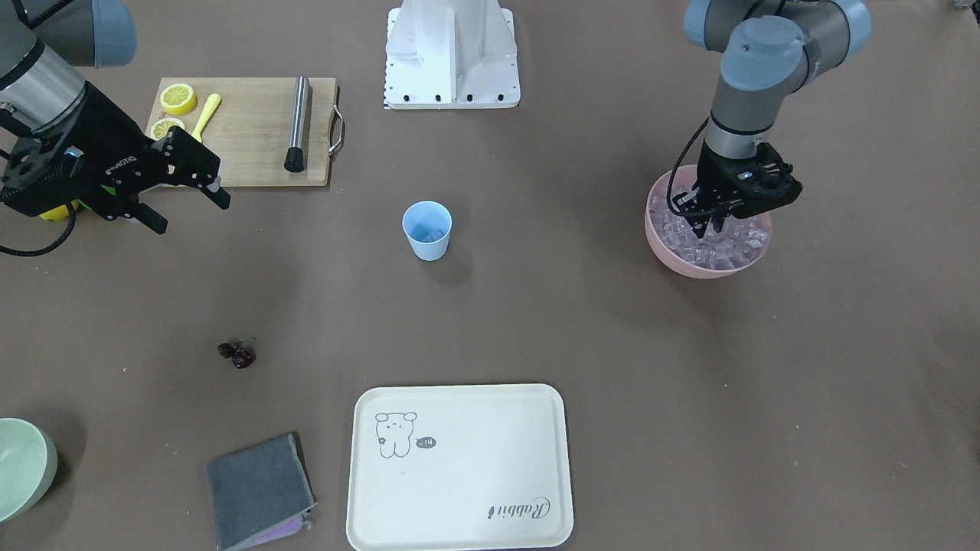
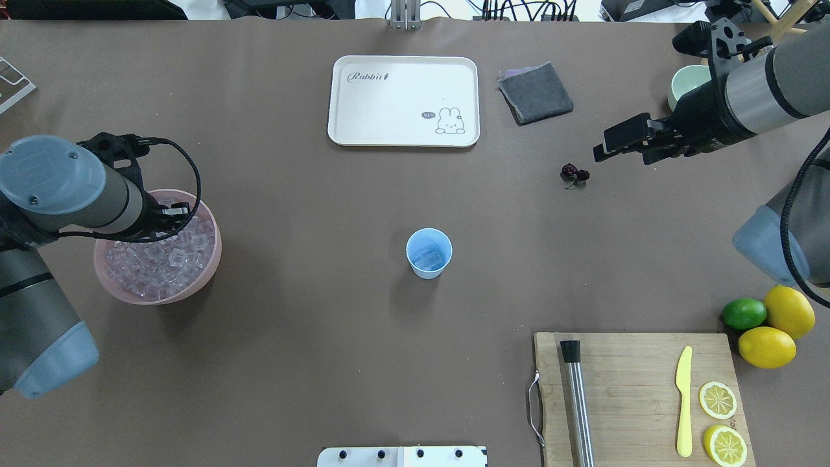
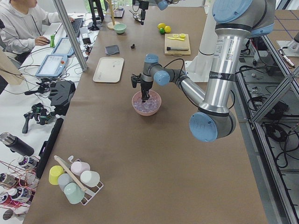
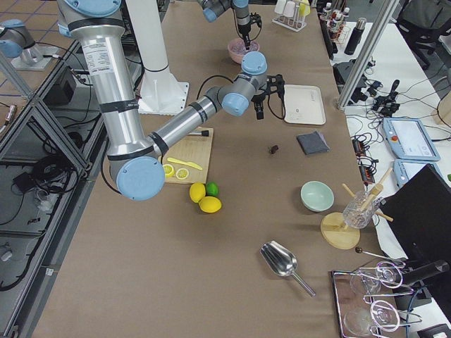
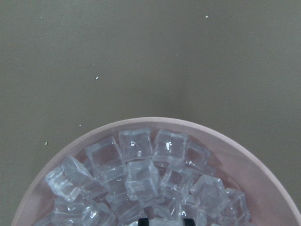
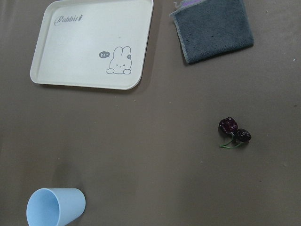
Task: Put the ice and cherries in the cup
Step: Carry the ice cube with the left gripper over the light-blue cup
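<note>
Most ice (image 1: 727, 245) lying in pink bowl (image 1: 689, 264) around left fingers (image 1: 708, 223), grip unclear; some seemingly sitting in cup (image 1: 427, 243), midway between arms. Right fingers (image 1: 214, 190) gaping wide, empty; cherries (image 1: 237, 354) waiting on bench (image 1: 582, 306) nearby.

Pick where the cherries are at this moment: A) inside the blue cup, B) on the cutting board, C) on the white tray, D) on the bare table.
D: the cherries lie on the brown table, well apart from the cup and the tray.
</note>
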`<state>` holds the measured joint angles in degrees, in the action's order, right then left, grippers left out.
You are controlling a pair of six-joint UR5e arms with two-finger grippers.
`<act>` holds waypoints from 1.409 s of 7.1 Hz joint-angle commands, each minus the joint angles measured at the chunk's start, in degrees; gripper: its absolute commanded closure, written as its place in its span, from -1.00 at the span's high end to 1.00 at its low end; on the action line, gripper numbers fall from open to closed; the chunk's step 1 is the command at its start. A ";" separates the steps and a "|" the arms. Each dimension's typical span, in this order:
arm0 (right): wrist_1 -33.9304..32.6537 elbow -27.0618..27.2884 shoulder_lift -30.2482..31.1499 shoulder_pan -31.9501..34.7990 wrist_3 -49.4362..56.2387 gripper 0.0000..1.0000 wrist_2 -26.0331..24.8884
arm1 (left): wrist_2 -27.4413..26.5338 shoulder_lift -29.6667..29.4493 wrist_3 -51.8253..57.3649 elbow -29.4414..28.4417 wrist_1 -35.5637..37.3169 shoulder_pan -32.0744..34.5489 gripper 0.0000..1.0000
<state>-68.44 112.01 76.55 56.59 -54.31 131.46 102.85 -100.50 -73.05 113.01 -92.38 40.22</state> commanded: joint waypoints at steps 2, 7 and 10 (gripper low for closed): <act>-0.03 -0.04 -0.09 0.01 0.00 0.99 -0.07 | 6.10 -5.28 3.87 3.08 4.99 4.23 -1.00; -0.82 -2.48 -0.96 0.55 0.97 0.99 -1.81 | 5.17 -34.27 -3.66 -8.03 12.84 -3.30 -1.00; -0.82 -10.73 -5.87 -2.97 0.97 0.98 -7.97 | -1.78 -41.43 -5.52 -15.34 11.09 -9.45 -1.00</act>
<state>-69.25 104.78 72.85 54.47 -53.36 124.93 102.56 -139.34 -77.79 101.06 -80.19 32.68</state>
